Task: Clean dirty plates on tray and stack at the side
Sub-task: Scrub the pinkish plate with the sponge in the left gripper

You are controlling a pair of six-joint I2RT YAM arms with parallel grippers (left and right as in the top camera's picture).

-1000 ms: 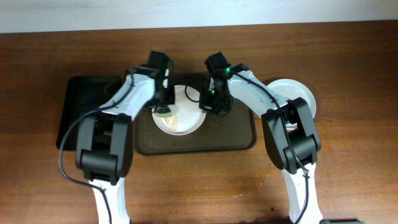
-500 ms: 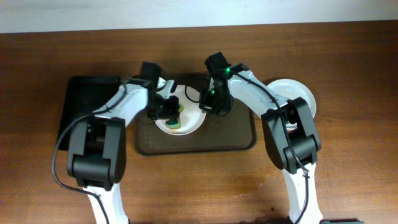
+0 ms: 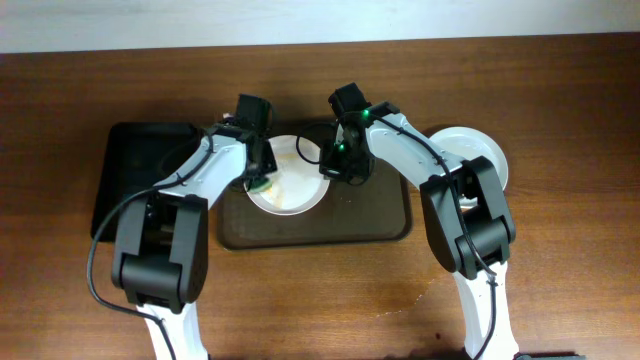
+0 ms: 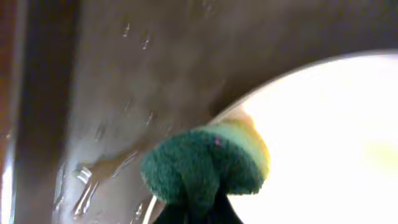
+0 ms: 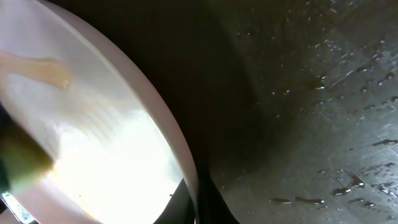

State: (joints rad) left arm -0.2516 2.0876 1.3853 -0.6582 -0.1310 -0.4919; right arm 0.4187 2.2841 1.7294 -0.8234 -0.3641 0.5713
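Observation:
A white plate (image 3: 287,180) with a brownish smear lies on the dark brown tray (image 3: 370,220). My left gripper (image 3: 258,180) is shut on a green and yellow sponge (image 4: 205,165) pressed at the plate's left edge. My right gripper (image 3: 335,170) is shut on the plate's right rim (image 5: 186,171); the plate fills the left of the right wrist view (image 5: 93,137), with a brown smear near its top. More white plates (image 3: 478,155) are stacked on the table to the right of the tray.
A smaller black tray (image 3: 135,180) lies left of the brown tray. The brown tray's surface is wet, with droplets in the right wrist view (image 5: 323,112) and in the left wrist view (image 4: 99,124).
My left gripper moved the sponge across the plate, first toward the middle, then back to the left edge. The right gripper kept hold of the rim.

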